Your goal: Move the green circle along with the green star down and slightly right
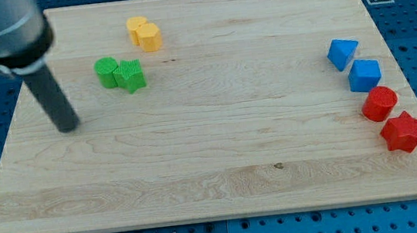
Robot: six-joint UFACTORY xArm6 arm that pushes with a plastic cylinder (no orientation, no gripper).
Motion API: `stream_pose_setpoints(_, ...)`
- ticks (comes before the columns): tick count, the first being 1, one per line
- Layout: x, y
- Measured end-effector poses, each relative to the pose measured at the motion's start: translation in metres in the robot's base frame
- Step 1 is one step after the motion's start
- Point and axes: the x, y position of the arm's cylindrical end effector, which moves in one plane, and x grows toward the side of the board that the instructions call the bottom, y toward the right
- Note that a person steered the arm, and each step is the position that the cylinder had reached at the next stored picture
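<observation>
From where I stood, the one camera view took in the whole wooden desk [221, 162], and I counted eight blocks on it: two green, two yellow, two blue, two red.

I took the green circle [106, 70] as my landmark. The green star [131, 75] sat touching it on the view's right. Up and to the right of the circle, near but apart, were the two yellow blocks [144, 33], pressed together; their shapes I could not make out.

Well apart from the circle, over at the desk's right edge, four blocks ran in a curved line downward: a blue triangle-like block [341, 53], then a blue cube-like block [364, 75], then a red circle [379, 103], and lowest a red star [402, 132].

The arm carried no fingers at all, only a dark rod, so it had hold of nothing. My tip [68, 128] rested on the desk to the left of and a little below the green circle, clear of both green blocks.
</observation>
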Motion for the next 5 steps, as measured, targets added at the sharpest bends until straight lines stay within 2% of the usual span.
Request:
stream_pose_setpoints(1,-0.046,-0.028)
stream_pose_setpoints(2,-0.085,-0.019)
stream_pose_setpoints(3,-0.098,0.024)
stream_pose_setpoints(5,-0.072,0.066)
